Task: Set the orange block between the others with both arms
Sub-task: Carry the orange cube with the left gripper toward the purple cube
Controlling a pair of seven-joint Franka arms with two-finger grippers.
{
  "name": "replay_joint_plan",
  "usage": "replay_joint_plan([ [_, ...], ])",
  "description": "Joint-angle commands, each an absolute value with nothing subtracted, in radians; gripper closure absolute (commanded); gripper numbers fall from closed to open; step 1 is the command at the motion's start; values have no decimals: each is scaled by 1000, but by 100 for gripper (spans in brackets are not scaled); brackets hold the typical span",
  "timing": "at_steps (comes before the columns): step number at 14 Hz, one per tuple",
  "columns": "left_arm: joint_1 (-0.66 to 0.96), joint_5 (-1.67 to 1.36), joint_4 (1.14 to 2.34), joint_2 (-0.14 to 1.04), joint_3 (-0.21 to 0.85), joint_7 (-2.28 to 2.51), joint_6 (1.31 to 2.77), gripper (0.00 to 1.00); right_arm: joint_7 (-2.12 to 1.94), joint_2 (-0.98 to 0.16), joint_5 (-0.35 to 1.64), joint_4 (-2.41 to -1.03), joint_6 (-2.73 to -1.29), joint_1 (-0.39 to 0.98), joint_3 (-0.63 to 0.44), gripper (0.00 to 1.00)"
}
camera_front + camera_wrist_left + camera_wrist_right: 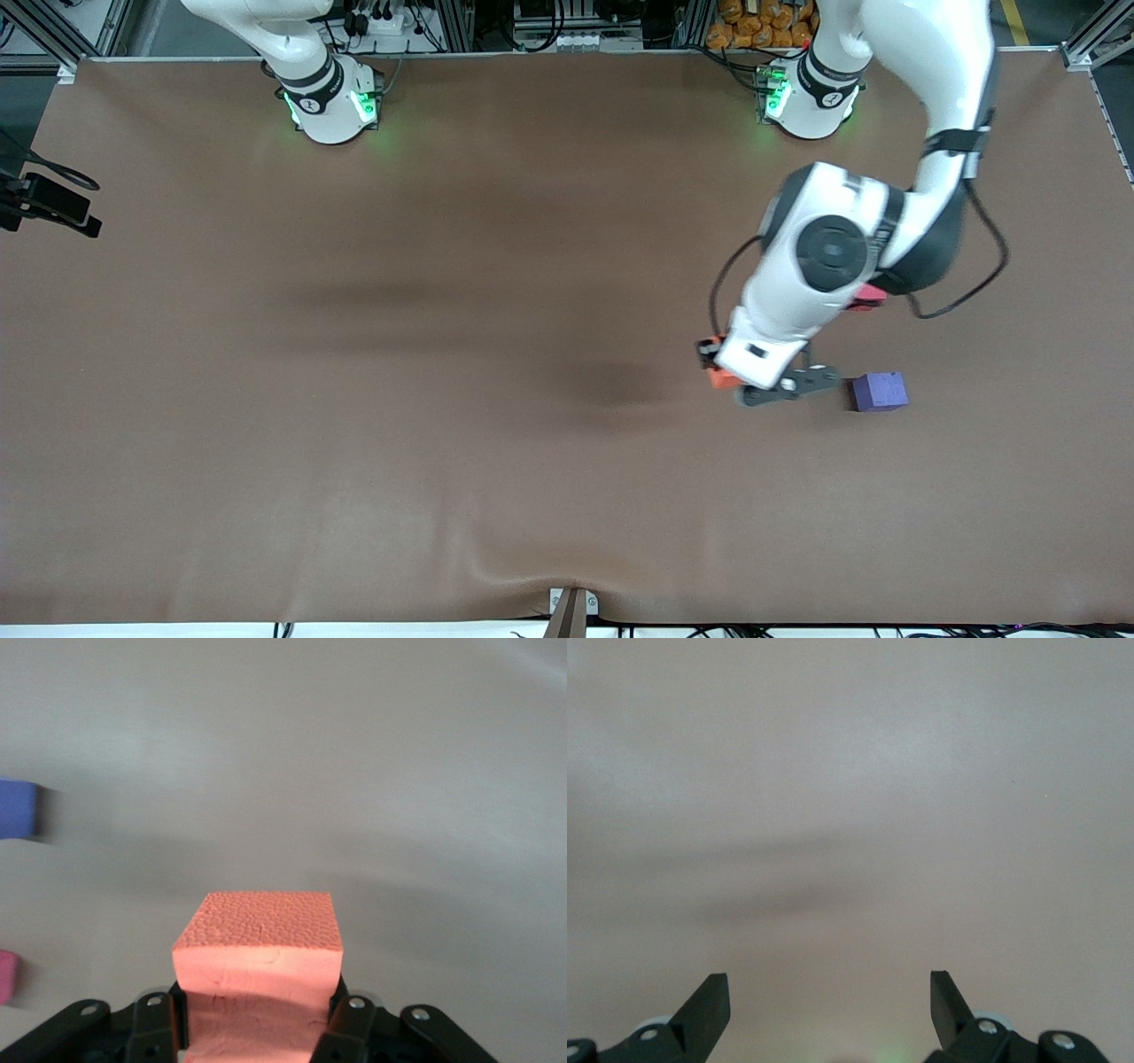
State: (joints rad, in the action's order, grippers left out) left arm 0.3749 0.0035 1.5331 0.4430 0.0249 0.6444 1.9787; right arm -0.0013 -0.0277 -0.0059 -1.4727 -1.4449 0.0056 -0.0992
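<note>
My left gripper (257,1014) is shut on the orange block (257,943), which fills the space between its fingers. In the front view the orange block (721,377) peeks out under the left wrist, with the left gripper (716,365) high over the table. The blue-purple cube (880,391) rests on the table toward the left arm's end from it, also seen as the blue cube (18,809). The pinkish-red cube (869,297) lies farther from the front camera, mostly hidden by the left arm; its edge shows as a pink cube (6,976). My right gripper (830,988) is open over bare table, and that arm waits.
The brown table mat (443,399) spreads wide toward the right arm's end. A black device (53,206) juts in at that end's edge. A small bracket (572,606) sits at the table's near edge. The right arm's base (330,99) stands at the top.
</note>
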Motion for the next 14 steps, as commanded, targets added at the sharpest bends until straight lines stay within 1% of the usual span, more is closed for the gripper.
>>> replay_joint_plan([
  [1,306,6,1630,391,35,617,2003,64,12,-18,-23,-1471,-1436,-14,-78,0],
  [4,215,8,1692,373,35,511,2035,64,18,-17,-26,-1473,-1428,-14,-78,0],
  [9,95,8,1844,334,35,303,2170,64,23,-18,-28,-1473,-1434,-9,-78,0],
  [12,14,8,1922,339,35,169,2285,64,23,-18,-28,-1473,-1433,-9,-78,0],
  [14,-23,6,1989,347,35,109,2389,65,23,-18,-26,-1473,-1434,-12,-77,0],
])
